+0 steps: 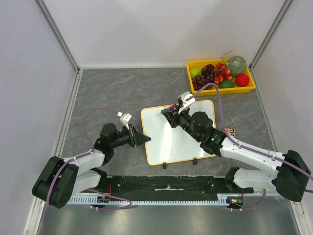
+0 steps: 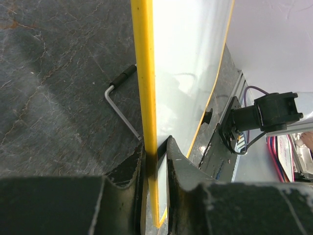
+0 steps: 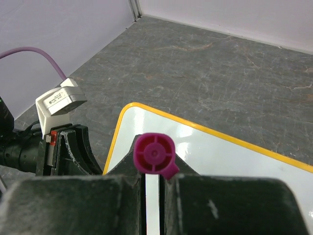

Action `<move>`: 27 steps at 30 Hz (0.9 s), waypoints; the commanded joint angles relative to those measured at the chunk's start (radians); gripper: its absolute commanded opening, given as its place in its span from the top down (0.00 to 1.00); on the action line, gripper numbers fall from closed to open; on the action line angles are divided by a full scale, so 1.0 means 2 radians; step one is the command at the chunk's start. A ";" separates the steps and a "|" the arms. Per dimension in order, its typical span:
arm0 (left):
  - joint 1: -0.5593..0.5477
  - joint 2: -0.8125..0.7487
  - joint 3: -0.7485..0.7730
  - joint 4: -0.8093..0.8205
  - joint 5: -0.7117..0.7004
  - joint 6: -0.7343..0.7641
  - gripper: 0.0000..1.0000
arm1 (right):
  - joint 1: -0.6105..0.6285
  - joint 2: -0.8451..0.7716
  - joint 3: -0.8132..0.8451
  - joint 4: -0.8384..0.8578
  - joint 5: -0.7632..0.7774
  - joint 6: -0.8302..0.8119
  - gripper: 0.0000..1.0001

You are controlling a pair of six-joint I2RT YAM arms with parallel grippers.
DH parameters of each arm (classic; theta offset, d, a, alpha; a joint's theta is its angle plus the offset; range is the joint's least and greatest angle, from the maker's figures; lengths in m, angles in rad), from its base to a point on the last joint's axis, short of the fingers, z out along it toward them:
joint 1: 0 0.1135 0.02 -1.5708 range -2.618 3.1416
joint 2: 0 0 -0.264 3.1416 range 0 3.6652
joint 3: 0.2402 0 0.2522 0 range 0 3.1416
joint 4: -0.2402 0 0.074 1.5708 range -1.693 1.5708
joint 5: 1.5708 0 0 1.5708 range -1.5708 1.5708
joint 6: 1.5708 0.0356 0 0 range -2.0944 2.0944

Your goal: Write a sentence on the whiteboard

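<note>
The whiteboard (image 1: 171,142) (likely stiff, light, slick-faced) is best held by its frame (image 2: 145,98), where the left fingers (image 2: 126,172) pinch it; right fingers (image 3: 210,196) pinch a marker (image 3: 154,154).

whiteboard (image 1: 171,141) | white rectangle, rounded corners, thin orange frame, two small black feet on near edge | face blank, glossy | mid-bench (image 1: 112,93), slightly skewed | left edge pinched between jaws of left tool (image 1: 146,139)
</note>
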 commanded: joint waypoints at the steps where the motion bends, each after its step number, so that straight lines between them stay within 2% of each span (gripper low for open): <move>1: -0.001 0.012 0.005 -0.038 -0.039 0.041 0.98 | 0.005 0.015 0.025 0.055 0.032 -0.011 1.00; 27: -0.002 0.018 0.005 -0.031 -0.027 0.041 0.98 | 0.008 0.064 0.028 0.063 0.065 -0.009 1.00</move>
